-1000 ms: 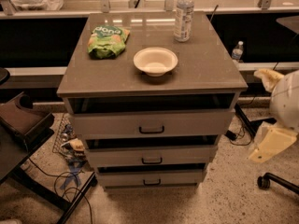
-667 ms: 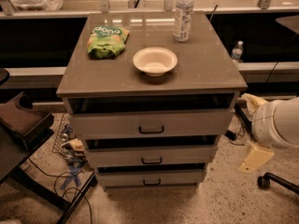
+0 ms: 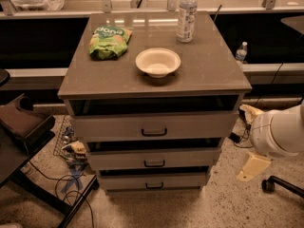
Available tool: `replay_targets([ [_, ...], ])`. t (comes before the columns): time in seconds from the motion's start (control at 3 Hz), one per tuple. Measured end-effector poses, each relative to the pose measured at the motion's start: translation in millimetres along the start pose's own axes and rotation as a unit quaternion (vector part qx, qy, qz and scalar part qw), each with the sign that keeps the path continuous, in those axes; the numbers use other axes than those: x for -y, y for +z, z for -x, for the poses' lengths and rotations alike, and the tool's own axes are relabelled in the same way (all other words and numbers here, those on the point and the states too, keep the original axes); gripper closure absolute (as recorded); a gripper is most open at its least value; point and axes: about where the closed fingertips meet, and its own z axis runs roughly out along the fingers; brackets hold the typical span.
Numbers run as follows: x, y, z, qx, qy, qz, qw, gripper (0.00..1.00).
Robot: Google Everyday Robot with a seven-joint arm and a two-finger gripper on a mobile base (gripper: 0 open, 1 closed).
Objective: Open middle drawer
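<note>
Hovering gripper [image 3: 256, 141]: low at the right edge, beside the cabinet's [image 3: 216, 77] right flank, about level with the middle drawer [image 3: 190, 157] and apart from it; it is open.
Bottom drawer [image 3: 185, 180]: slimmest front, lowest in the cabinet.
Middle drawer: pushed in, between the bottom and top fronts, small black handle [image 3: 154, 164] at centre.
Top drawer [image 3: 199, 126]: tallest front, larger black handle.
Bowl [image 3: 157, 62]: white, on the cabinet top near its middle.
Chip bag [image 3: 109, 42]: green, left of the bowl, slightly farther back.
Bottle [image 3: 186, 14]: upright, back right.

Right edge crops the arm [image 3: 280, 134], which partly hides the end effector [image 3: 253, 166] beneath.
</note>
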Motion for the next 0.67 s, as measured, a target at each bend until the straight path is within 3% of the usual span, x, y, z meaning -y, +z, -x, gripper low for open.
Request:
replay_targets([
  [0.67,-43.4,84.4,-36.2,0.041,0.006,0.041,0.9983,0.0],
])
